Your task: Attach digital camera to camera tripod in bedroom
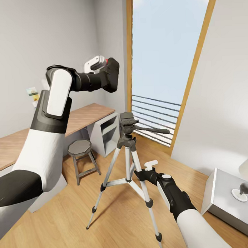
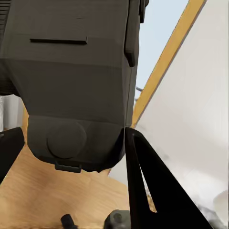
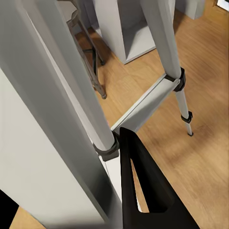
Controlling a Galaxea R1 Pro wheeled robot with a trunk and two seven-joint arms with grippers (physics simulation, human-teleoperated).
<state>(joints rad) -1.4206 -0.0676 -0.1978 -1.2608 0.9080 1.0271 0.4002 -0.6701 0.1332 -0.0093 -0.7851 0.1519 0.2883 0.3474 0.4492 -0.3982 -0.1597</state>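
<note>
My left gripper [image 1: 107, 76] is raised at upper left, shut on the black digital camera [image 1: 113, 69]. In the left wrist view the camera body [image 2: 76, 71] sits between the two black fingers [image 2: 148, 191]. It hangs well above and left of the camera tripod's black head [image 1: 127, 121], whose pan handle [image 1: 154, 130] points right. The camera tripod stands on the wood floor on silver legs [image 1: 109, 171]. My right gripper [image 1: 139, 174] is low on the tripod, closed around a silver leg [image 3: 57, 95], with one finger [image 3: 143, 191] beside that leg.
An octagonal-seated metal stool [image 1: 80, 148] stands left of the tripod, under a long wood-topped desk [image 1: 88, 116] with a white shelf unit [image 1: 104, 133]. Behind is a tall wood-framed window [image 1: 165, 65]. A white nightstand [image 1: 223, 202] with a lamp sits at right.
</note>
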